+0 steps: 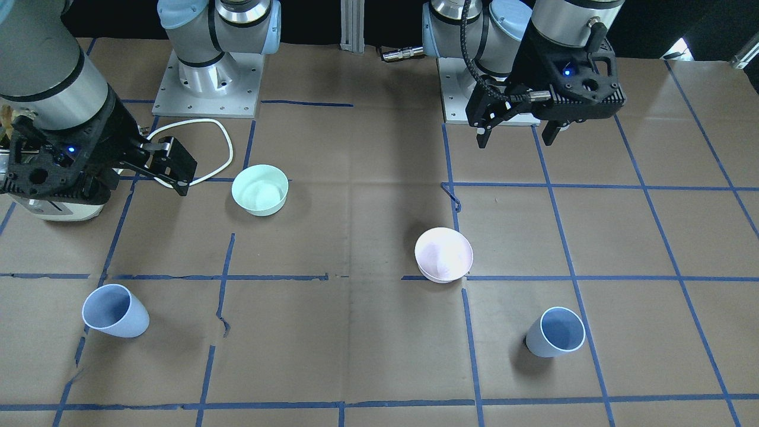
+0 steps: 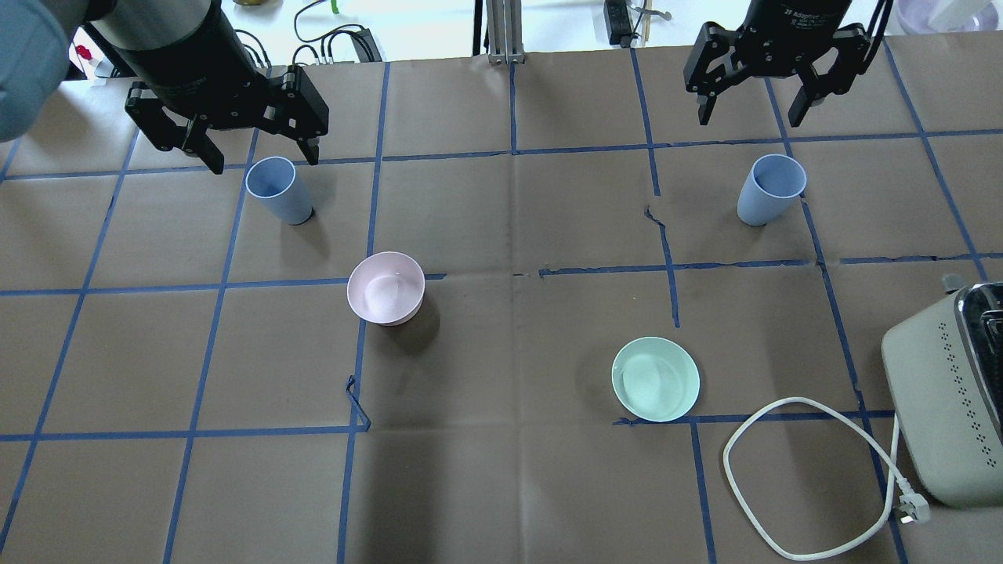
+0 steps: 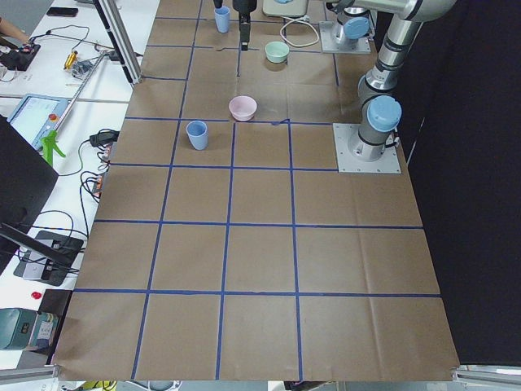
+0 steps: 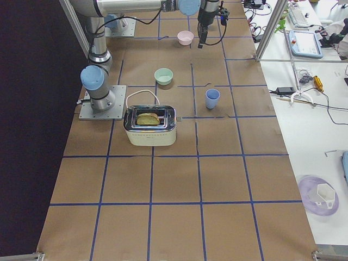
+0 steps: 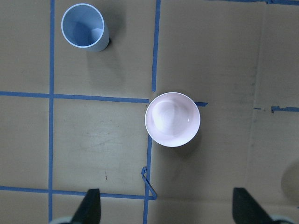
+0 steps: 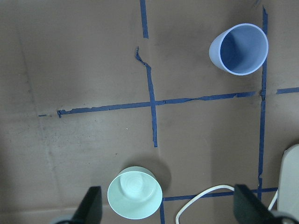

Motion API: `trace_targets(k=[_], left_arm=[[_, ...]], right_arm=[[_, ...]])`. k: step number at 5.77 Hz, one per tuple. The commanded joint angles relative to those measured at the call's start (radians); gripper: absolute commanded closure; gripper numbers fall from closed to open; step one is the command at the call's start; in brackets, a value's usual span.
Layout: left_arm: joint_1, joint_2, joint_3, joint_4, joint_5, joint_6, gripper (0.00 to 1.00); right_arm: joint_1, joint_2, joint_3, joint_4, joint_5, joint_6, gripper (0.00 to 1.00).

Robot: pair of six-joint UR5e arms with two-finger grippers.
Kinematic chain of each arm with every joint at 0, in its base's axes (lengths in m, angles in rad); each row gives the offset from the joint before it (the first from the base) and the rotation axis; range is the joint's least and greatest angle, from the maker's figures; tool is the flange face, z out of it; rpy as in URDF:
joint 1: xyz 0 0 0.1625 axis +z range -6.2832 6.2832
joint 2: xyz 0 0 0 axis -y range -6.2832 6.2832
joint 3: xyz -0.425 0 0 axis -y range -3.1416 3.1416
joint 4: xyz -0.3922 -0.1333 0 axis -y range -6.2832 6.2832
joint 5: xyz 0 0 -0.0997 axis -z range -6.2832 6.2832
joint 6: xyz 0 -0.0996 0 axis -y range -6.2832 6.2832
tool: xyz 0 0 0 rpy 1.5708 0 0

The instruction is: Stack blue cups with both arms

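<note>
Altogether two blue cups (image 2: 274,190) (image 2: 769,189), one pink bowl (image 2: 385,287), one green bowl (image 2: 655,379); left hand (image 1: 514,143), right hand (image 2: 748,122) both released.

Robot lab: tape-gridded table (image 2: 501,486), workbench cables (image 2: 329,35).

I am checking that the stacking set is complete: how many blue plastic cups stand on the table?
2. One pale blue tapered plastic cup stands upright on the robot's left side, the other cup on its right side. None appears hidden.
</note>
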Motion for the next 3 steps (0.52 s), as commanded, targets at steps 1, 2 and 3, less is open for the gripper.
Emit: trace_targets(k=[1,2,3], left_arm=[[0.000,0.004,-0.003,0.000,0.000,0.002,0.01],[0.000,0.000,-0.003,0.002,-0.003,0.000,0.01],[0.000,0.001,-0.002,0.002,-0.003,0.002,0.01]], right_arm=[[0.000,0.002,-0.002,-0.003,0.000,-0.001,0.00],[-0.005,0.003,-0.002,-0.012,0.002,-0.016,0.00],[-0.044,0.014,0.002,-0.058,-0.001,-0.133,0.00]])
